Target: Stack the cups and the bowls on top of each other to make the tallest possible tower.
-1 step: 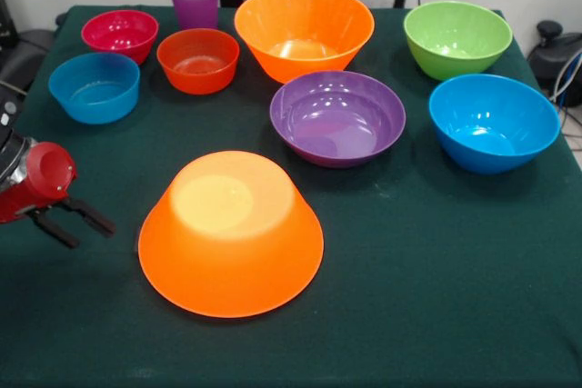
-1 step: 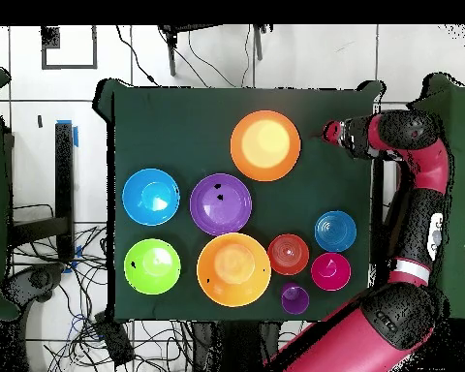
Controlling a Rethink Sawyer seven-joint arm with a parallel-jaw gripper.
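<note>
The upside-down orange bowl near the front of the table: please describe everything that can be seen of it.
The upside-down orange bowl is large, round, glossy plastic. It lies rim down on the dark green tablecloth, its flat base up and showing paler yellow-orange. Its walls flare out to the wide rim. Nothing rests on top of it and no other bowl touches it. The gripper is beside it, open and apart from it.

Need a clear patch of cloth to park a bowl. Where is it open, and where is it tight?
Most bare cloth lies near the front view's lower edge, around the upturned orange bowl, especially right of it, below the large blue bowl. It's tight in the far cluster: pink bowl, red-orange bowl, small blue bowl, purple cup. The gripper sits left of the upturned bowl.
</note>
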